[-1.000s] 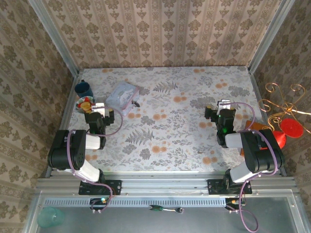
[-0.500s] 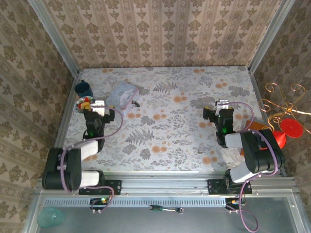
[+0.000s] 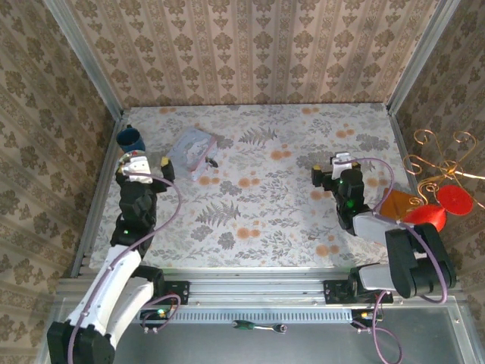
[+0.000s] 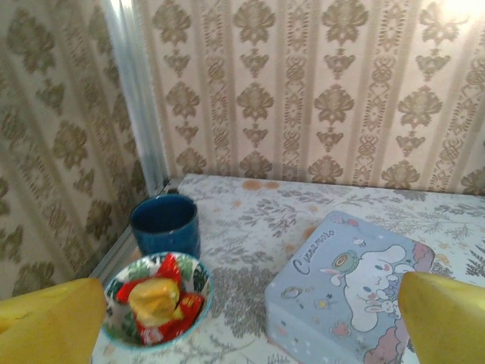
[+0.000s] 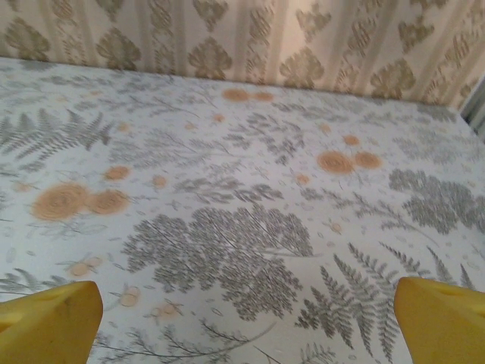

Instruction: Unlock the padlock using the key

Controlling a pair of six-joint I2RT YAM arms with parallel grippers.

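A small dark thing (image 3: 213, 161) lies against the right edge of the pale blue cartoon tin (image 3: 192, 150); it is too small to tell whether it is the padlock or the key. My left gripper (image 3: 145, 164) hovers at the left edge of the table, just left of the tin, and is open with nothing in it. In the left wrist view its yellow fingertips (image 4: 50, 321) frame the tin (image 4: 350, 287). My right gripper (image 3: 333, 173) is low over the right side of the table, open and empty. Its yellow fingertips (image 5: 47, 317) spread over bare fern-print cloth.
A dark blue cup (image 3: 131, 139) and a small bowl of wrapped sweets (image 4: 158, 300) stand by the left wall, close to my left gripper. A gold wire stand (image 3: 438, 161) and red pieces (image 3: 453, 201) sit in front of the right wall. An orange thing (image 3: 397, 203) lies by the right arm.
My left arm has stretched out from its folded pose, carrying the gripper farther back and left toward the bowl and cup. The right gripper has crept slightly left and away from its base.
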